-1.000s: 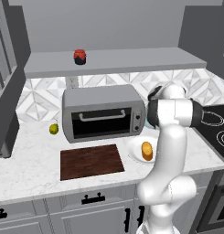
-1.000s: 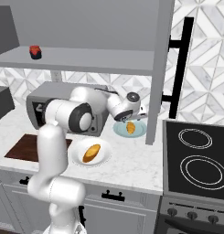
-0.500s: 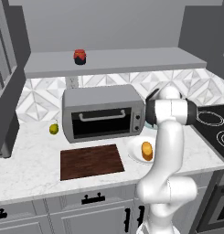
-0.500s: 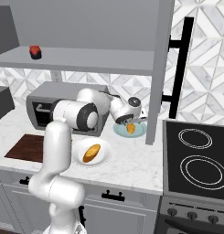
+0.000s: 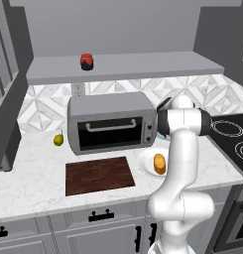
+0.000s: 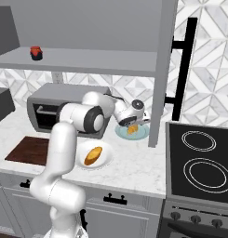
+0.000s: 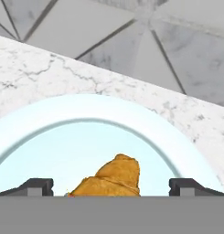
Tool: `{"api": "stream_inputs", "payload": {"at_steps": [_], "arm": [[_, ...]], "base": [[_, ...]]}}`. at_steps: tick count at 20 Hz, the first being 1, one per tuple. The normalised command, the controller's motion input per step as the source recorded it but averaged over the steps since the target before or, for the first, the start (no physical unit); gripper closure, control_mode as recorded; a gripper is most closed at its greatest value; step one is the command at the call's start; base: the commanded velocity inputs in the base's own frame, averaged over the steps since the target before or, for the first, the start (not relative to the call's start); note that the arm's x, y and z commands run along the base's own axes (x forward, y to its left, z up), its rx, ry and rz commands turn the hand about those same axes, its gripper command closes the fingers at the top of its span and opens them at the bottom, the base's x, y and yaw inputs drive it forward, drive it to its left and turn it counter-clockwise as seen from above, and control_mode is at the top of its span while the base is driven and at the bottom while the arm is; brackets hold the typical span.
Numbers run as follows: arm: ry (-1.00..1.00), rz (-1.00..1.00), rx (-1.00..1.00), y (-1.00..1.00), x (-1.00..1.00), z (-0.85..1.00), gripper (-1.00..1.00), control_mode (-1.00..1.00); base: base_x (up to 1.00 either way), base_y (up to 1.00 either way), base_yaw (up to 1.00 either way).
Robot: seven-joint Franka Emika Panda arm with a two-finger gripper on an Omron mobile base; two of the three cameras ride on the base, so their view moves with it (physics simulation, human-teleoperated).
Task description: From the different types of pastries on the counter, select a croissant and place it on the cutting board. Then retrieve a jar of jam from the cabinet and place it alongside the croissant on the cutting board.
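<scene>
The croissant (image 7: 114,178), golden-brown with a tapered end, lies on a pale blue plate (image 7: 86,132) at the back of the counter (image 6: 134,172). My gripper (image 7: 111,187) is open, one fingertip on each side of the croissant, just above the plate. From the right base view the gripper (image 6: 132,123) hovers over the croissant (image 6: 131,130), to the right of the toaster oven. An orange-yellow roll (image 5: 159,163) rests on a white plate (image 5: 145,166). The dark wooden cutting board (image 5: 98,174) lies bare in front of the oven. The red jar of jam (image 5: 87,61) stands on the cabinet's grey ledge (image 5: 152,64).
A silver toaster oven (image 5: 113,124) stands behind the board. A small yellow-green fruit (image 5: 58,139) sits to its left. A grey upright panel (image 6: 159,93) rises close to the right of the blue plate (image 6: 143,135). The black stovetop (image 6: 199,162) lies further right.
The gripper has sunk a little toward the blue plate and the croissant, and the arm's elbow has dropped. The jaws stay open. Nothing else has moved.
</scene>
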Motion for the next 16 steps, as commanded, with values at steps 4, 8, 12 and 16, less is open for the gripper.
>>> {"api": "stream_inputs", "payload": {"at_steps": [4,8,12,16], "arm": [[0.00,0.00,0.00,0.00,0.07,-0.25,-1.00,-1.00],[0.01,0.00,0.00,-0.01,0.00,-0.30,-1.00,-1.00],[0.00,0.00,0.00,0.00,0.00,-0.28,1.00,-1.00],[0.00,0.00,0.00,-0.02,0.00,-0.12,1.00,-1.00]], "base": [[0.00,0.00,0.00],[0.00,0.00,0.00],[0.00,0.00,0.00],[0.00,0.00,0.00]]}}
